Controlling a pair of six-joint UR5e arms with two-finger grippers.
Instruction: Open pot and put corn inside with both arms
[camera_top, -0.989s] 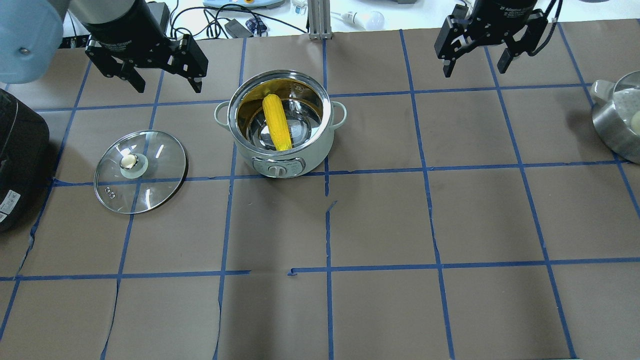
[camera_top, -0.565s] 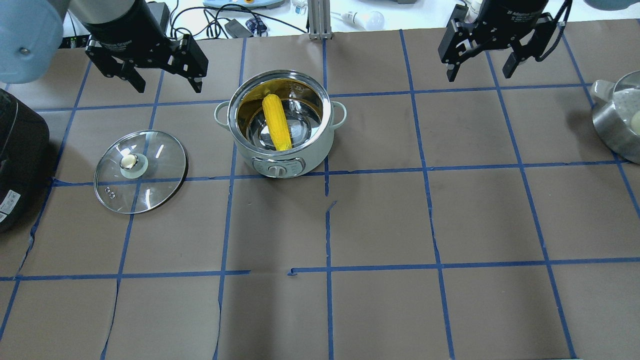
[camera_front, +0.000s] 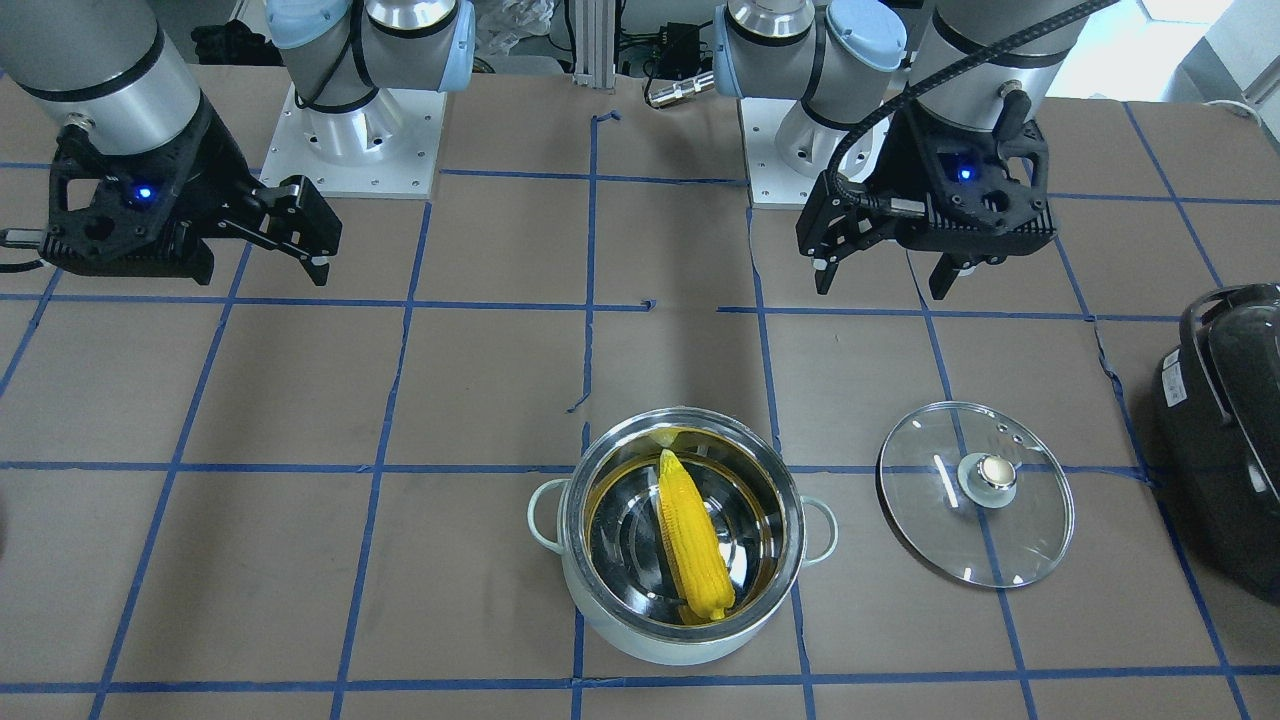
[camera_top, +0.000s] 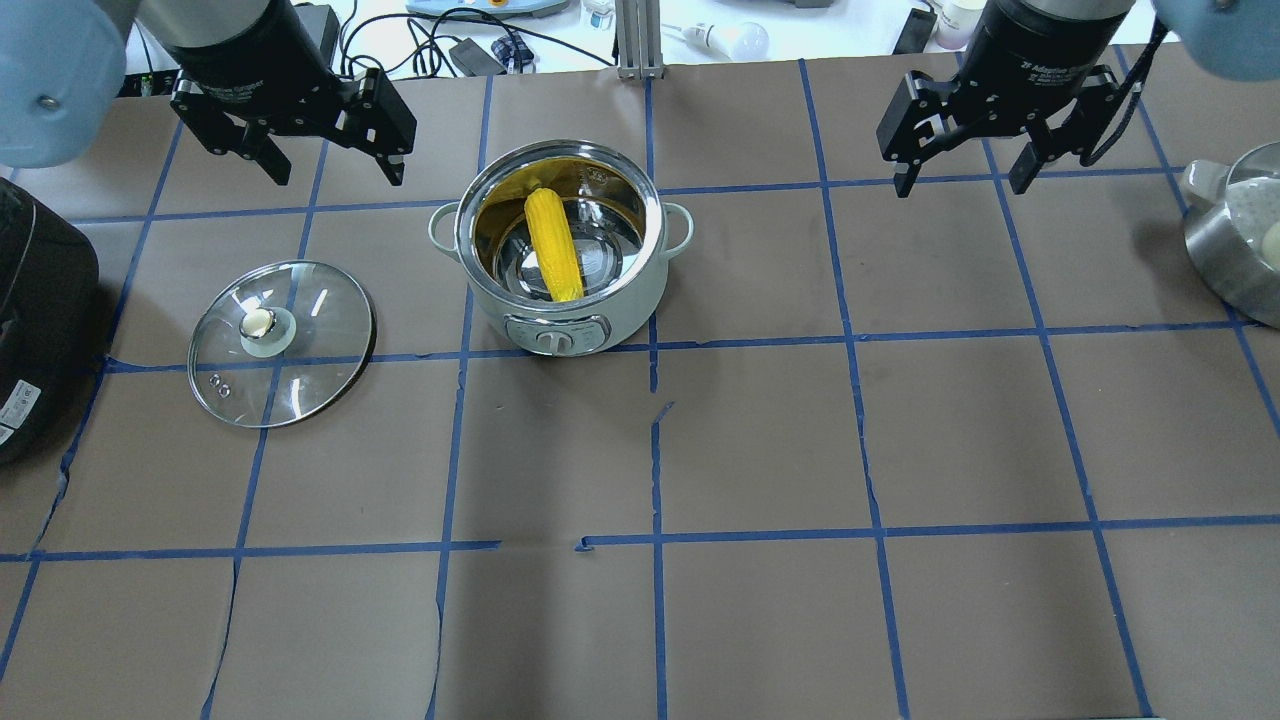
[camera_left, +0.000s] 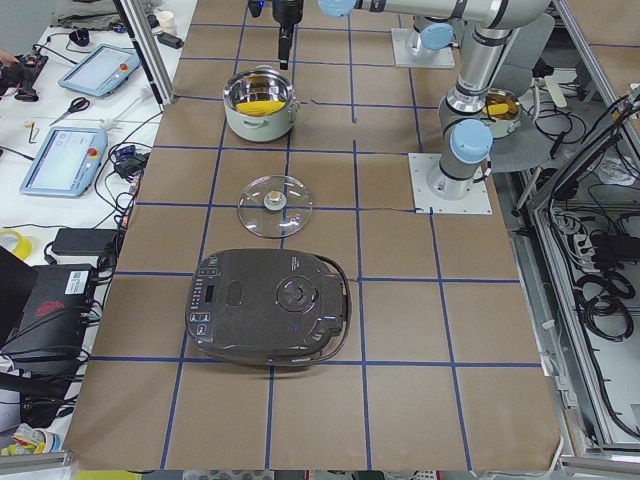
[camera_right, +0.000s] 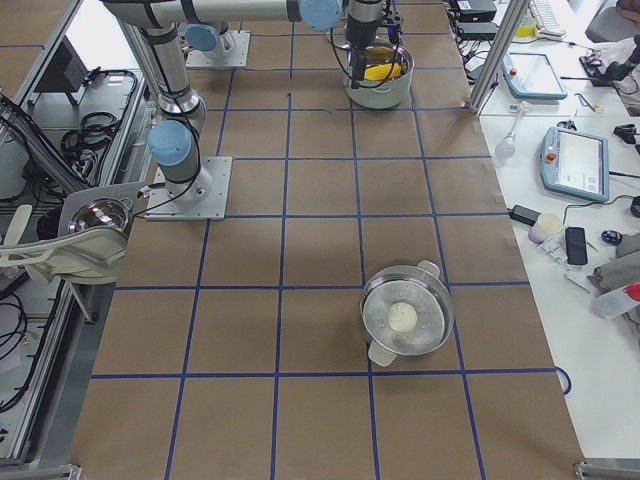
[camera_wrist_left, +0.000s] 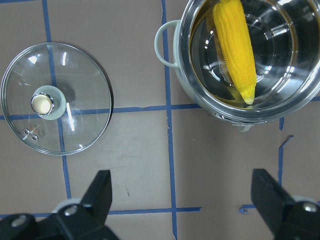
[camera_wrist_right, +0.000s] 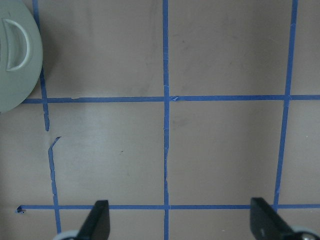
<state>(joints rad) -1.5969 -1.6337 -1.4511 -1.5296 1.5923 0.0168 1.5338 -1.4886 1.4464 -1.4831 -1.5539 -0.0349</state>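
The pot (camera_top: 610, 305) stands open at the table's far middle, with the yellow corn (camera_top: 555, 245) lying slanted inside it. Its glass lid (camera_top: 305, 385) lies flat on the table to the pot's left, knob up. My left gripper (camera_top: 337, 177) is open and empty, raised behind the lid and left of the pot. My right gripper (camera_top: 960, 187) is open and empty, raised well to the pot's right. The left wrist view shows the corn (camera_wrist_left: 235, 47), the pot's rim (camera_wrist_left: 182, 55) and the lid (camera_wrist_left: 80, 75). The right wrist view shows only the pot's handle (camera_wrist_right: 15, 50).
A large black appliance (camera_top: 40, 290) sits at the left table edge beside the lid. A steel bowl-like pot (camera_top: 1225, 260) holding a white ball sits at the right edge. Cables and devices lie beyond the far edge. Blue tape lines cross the brown table.
My right gripper has moved slightly rightward and toward the near side, still open and empty. The left gripper, pot, corn and lid have not moved.
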